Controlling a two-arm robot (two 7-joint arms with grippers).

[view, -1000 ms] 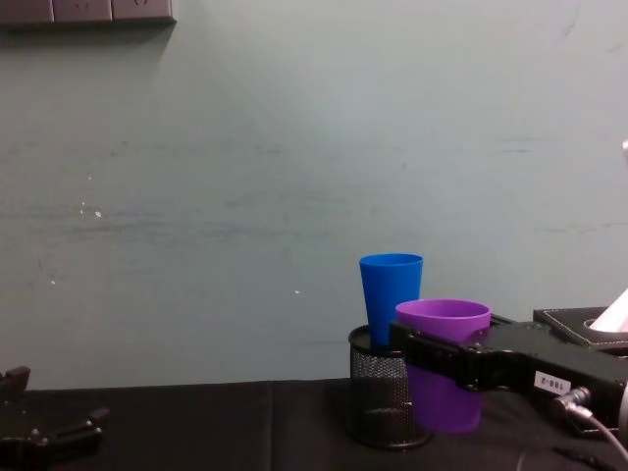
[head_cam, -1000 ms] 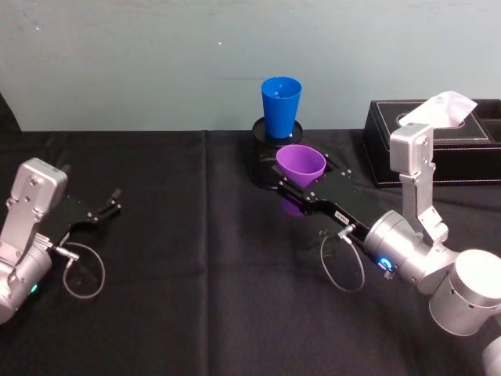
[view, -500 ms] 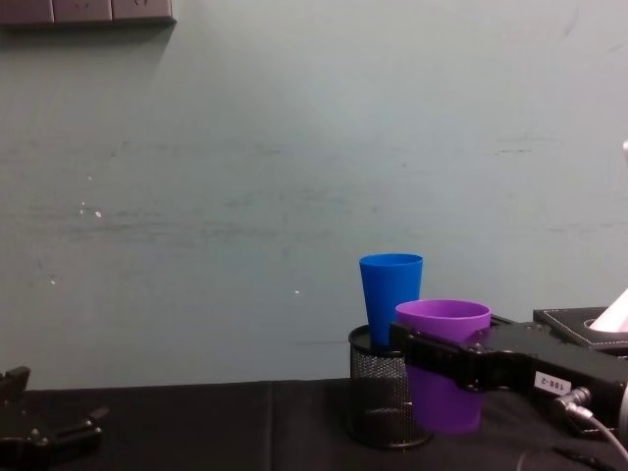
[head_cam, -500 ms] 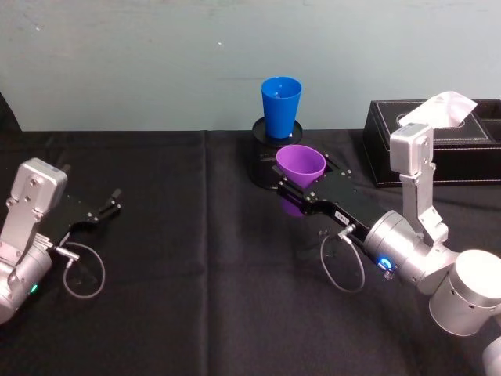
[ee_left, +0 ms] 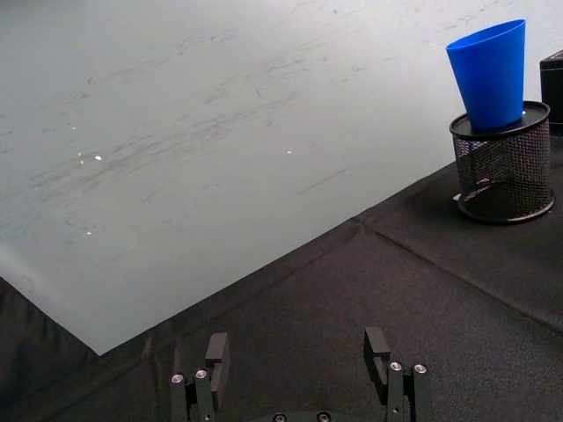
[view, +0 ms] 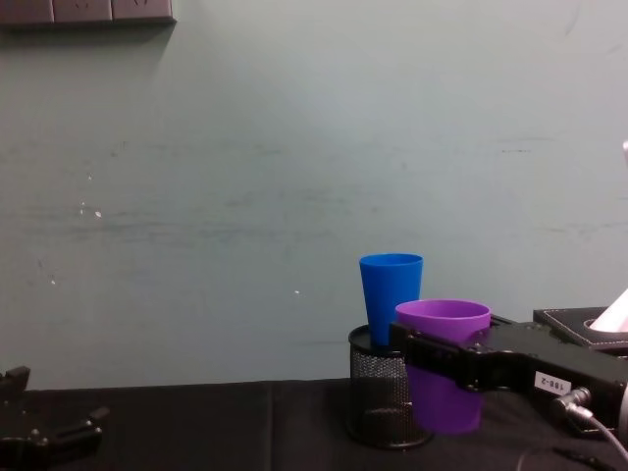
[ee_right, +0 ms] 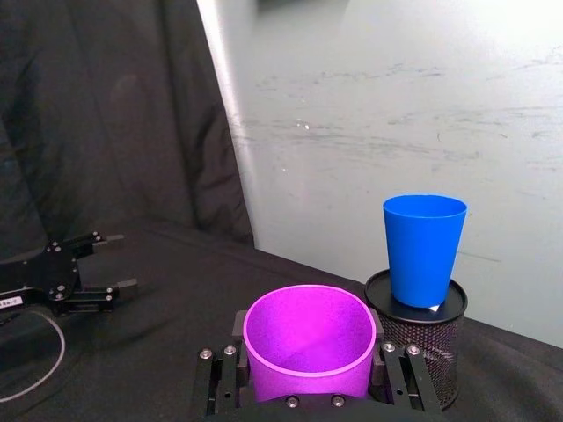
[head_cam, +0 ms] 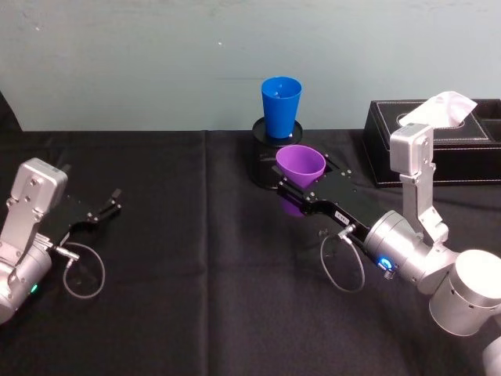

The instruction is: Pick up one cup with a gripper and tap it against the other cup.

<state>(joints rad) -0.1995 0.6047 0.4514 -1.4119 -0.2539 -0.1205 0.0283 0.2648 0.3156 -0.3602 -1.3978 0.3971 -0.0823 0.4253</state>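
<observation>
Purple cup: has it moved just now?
No. Held by the right gripper, the purple cup keeps its place beside the mesh pen holder; left gripper parked far left.

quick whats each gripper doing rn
Left gripper: open, holding nothing.
Right gripper: closed on the purple cup, near the blue cup.

right arm [head_cam: 411, 252]: silver-grey, blue ring light [head_cam: 383, 265] | right end effector [head_cam: 301, 178]: black, white label [head_cam: 342, 218] | cable [head_cam: 322, 254]: grey loop

Changes, none: your right gripper [head_cam: 304, 178], clamped on the purple cup [head_cam: 300, 163], has stayed put beside the blue cup [head_cam: 281, 106].
</observation>
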